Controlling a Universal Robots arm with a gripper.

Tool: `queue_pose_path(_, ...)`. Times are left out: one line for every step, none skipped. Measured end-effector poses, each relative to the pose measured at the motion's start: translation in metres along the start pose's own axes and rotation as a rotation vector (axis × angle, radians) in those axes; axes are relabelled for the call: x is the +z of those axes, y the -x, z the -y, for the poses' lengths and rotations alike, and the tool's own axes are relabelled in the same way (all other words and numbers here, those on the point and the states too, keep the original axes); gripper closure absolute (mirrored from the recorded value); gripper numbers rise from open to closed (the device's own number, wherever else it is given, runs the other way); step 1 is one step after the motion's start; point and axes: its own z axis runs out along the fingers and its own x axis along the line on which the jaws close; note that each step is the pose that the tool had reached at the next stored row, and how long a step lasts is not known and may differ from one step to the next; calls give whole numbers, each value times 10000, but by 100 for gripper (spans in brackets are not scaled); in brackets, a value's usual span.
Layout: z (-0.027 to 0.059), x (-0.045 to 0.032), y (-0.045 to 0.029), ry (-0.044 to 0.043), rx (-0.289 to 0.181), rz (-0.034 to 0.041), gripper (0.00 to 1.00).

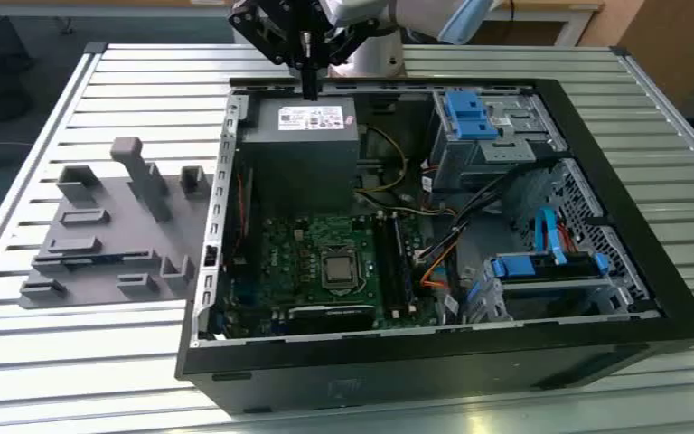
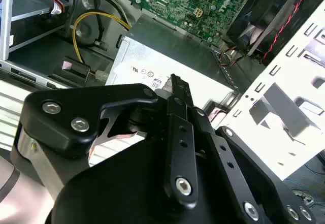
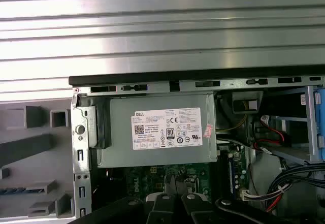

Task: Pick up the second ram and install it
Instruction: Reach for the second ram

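exterior view: a pale robot arm reaches in from the far edge of the ribbed metal counter and points its black claw straight down. the claw hovers at the far rim of the open black computer case, above the grey metal power supply box. the claw is clenched, its slim fingers drawn into a single dark tip with nothing seen between them. the green motherboard lies exposed inside the case, nearer the camera. on the exterior view's left, just beside the case, sits a grey plastic holder tray. a thin dark stick with bluish glints, which looks to be the second ram, lies in one of the tray's slots, well apart from the claw.

second wrist view: the black linkages of the claw fold inward, and the joined fingers end in a tip above the white-labelled top of the power supply box. the motherboard lies beyond the box.

first wrist view: looking down, the power supply box sits just inside the rim of the computer case, with the ribs of the counter outside it. the tip of the claw hangs over the edge of the motherboard. the holder tray lies outside the case wall, and the second ram shows as a bluish strip set in one of its slots.
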Motion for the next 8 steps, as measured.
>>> queue_pose_path(0, 0, 0, 0, 0, 0, 89)
queue_pose_path(0, 0, 0, 0, 0, 0, 89)
queue_pose_path(0, 0, 0, 0, 0, 0, 89)
queue_pose_path(0, 0, 0, 0, -1, 0, 89)
queue_pose_path(0, 0, -2, -1, -1, 0, 89)
queue_pose_path(0, -1, -4, -2, 0, -1, 89)
queue_pose_path(0, -1, -7, -1, 0, 0, 89)
queue_pose_path(1, 0, -9, 0, 0, 0, 89)
